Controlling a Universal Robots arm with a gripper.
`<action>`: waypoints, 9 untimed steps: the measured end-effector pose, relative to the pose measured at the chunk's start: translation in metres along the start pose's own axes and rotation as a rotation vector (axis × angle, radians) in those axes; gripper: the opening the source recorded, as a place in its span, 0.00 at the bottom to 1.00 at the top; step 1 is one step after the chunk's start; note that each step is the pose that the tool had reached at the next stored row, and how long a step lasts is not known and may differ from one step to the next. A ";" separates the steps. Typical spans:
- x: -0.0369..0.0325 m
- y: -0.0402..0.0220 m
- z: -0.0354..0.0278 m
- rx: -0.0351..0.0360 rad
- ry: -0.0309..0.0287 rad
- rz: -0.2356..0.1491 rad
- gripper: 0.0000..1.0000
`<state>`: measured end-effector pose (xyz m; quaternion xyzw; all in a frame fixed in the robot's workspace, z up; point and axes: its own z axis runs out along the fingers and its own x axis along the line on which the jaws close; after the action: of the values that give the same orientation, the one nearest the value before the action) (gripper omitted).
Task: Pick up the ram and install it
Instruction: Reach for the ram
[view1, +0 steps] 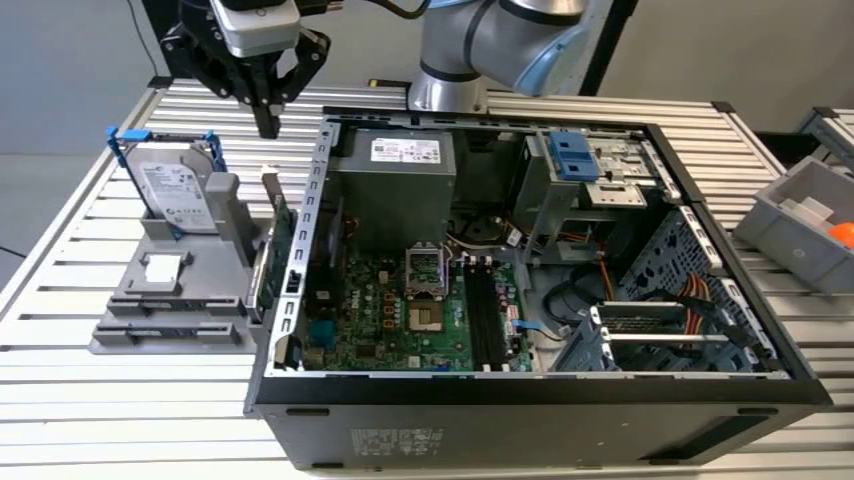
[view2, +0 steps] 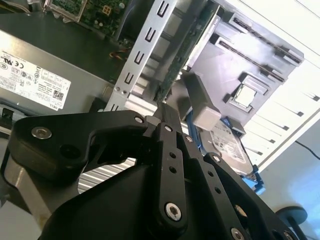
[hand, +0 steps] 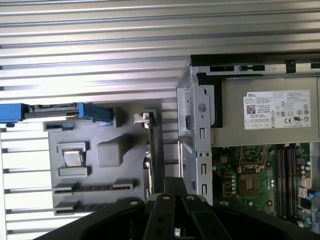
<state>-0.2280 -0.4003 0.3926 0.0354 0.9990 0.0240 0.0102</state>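
- One slatted metal bench (view1: 120, 400) carries everything.
- An open computer case (view1: 534, 415) lies on its side on the bench, its motherboard (view1: 387, 310) facing up.
- A grey holder (view1: 167, 300) sits just beside the case, on the exterior view's left, with a hard drive (view1: 174, 185) upright in it.
- The gripper (view1: 271, 126) hangs above the holder, jaws together on nothing.
- A green expansion card stands on edge along the holder's case-side edge, below the jaws and apart from them.

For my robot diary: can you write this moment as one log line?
gripper: shut, empty | position: above expansion card in holder | ram: not installed
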 end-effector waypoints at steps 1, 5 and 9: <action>0.0016 -0.0001 0.0000 0.0000 0.0001 0.000 0.00; 0.0079 -0.0007 -0.0002 0.0001 0.0000 0.000 0.00; 0.0146 -0.0013 -0.0004 0.0001 0.0001 0.000 0.00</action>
<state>-0.2427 -0.4006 0.3926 0.0354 0.9990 0.0240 0.0101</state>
